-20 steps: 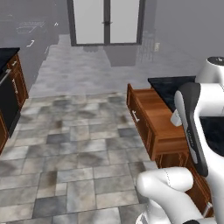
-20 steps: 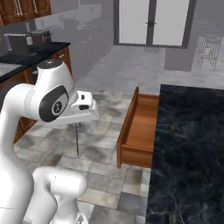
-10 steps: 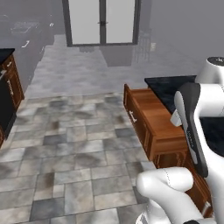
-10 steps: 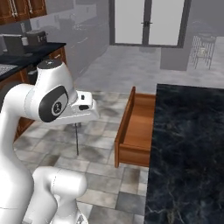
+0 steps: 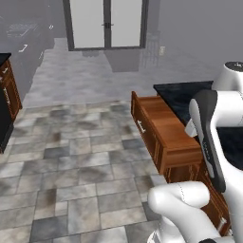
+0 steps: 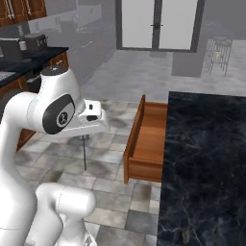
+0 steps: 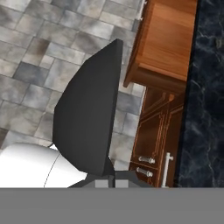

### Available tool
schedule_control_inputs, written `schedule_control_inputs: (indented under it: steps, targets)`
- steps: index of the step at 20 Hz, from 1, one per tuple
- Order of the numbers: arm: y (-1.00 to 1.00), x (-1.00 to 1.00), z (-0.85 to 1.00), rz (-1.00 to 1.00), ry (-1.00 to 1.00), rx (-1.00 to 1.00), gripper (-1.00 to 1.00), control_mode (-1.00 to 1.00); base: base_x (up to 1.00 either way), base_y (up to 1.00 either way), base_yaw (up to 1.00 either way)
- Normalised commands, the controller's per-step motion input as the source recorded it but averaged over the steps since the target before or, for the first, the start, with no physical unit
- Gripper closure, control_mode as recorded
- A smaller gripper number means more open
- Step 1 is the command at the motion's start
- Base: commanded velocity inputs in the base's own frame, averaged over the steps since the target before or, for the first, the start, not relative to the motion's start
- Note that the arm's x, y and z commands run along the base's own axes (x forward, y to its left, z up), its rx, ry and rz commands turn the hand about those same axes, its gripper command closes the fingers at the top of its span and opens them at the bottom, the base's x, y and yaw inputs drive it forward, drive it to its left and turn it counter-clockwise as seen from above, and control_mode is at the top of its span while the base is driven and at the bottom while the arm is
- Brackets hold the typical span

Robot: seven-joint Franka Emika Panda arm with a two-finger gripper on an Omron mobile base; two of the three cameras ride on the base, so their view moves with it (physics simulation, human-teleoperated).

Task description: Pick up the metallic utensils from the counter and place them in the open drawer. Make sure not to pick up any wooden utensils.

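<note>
My gripper (image 6: 84,136) hangs over the tiled floor, left of the open drawer (image 6: 150,129), and is shut on a slim grey metal knife (image 6: 85,154) that points straight down. Seen from the hand, the knife (image 7: 89,113) is a broad dark blade rising from my gripper (image 7: 109,174) at the bottom edge. To its upper right are the open drawer (image 7: 168,39), whose visible floor is bare, and the black stone counter (image 7: 205,87). From the left base, the drawer (image 5: 163,130) juts out of the counter (image 5: 182,95) beside my arm. The visible counter (image 6: 206,163) carries no utensils.
Below the counter's edge are cabinet doors with silver handles (image 7: 167,168). A wall counter (image 6: 29,57) with a coffee machine (image 6: 33,42) runs along the left. Glass double doors (image 6: 158,24) close the far end, and bar stools stand at the back right. Tiled floor (image 5: 71,161) lies open on the left.
The whole scene has shifted slightly in both base views, so the base has moved. The arm holds the same pose with the knife still hanging from the shut gripper.
</note>
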Motion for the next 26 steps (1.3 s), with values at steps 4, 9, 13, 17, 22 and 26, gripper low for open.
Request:
schedule_control_inputs:
  steps: [4, 9, 13, 17, 22, 26]
  targets:
    - [-0.01, 0.04, -0.07, -0.01, 0.0, 0.0, 1.0, -1.0, 0.03, -0.08, -0.02]
    - [-0.2, 0.48, -0.39, -0.03, 0.06, 0.0, 1.0, -1.0, 0.0, 0.0, 0.0]
    - [-0.09, 0.74, -0.49, -0.03, 0.12, 0.0, 1.0, -1.0, 0.0, 0.0, 0.0]
    - [-0.19, 0.81, -0.35, -0.03, 0.08, 0.0, 1.0, -1.0, 0.0, 0.0, 0.0]
    - [-0.28, 0.66, -0.2, 0.0, 0.02, 0.0, 1.0, -1.0, 0.0, 0.0, 0.0]
    - [-0.23, 0.65, -0.13, 0.0, 0.0, 0.0, 1.0, -1.0, 0.0, 0.0, 0.0]
